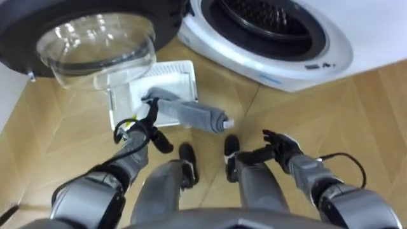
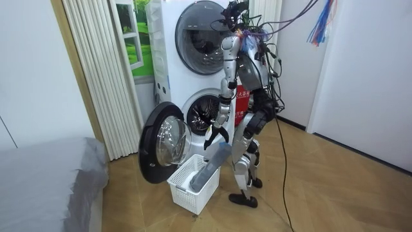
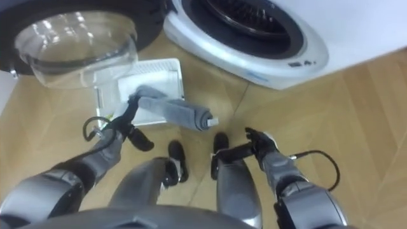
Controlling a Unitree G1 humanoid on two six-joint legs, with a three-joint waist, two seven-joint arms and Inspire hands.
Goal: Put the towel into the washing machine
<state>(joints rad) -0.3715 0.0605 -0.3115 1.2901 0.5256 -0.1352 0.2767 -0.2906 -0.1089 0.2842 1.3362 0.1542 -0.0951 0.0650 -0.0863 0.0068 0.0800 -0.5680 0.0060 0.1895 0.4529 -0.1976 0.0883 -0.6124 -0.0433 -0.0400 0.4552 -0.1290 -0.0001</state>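
A grey rolled towel [image 1: 191,114] slants out of a white laundry basket [image 1: 187,70], its far end inside and its near end raised over the rim. My left hand [image 1: 143,130] hovers over it with fingers spread and open; the fingertips overlap the towel's far end, and I cannot tell whether they touch. From the room view, the left hand [image 2: 214,136] hangs just above the towel's [image 2: 209,169] upper end. My right hand [image 1: 280,149] stays open and empty beside my right thigh. The washing machine's drum [image 1: 273,19] gapes ahead, its round glass door [image 1: 95,44] swung out to the left.
I stand bent a little before the lower machine [image 2: 203,113], with a second machine [image 2: 199,35] stacked above. The basket [image 2: 193,193] sits on the wooden floor below the open door [image 2: 164,142]. A slatted curtain [image 2: 96,71] and a grey bed [image 2: 45,174] lie at the room view's left.
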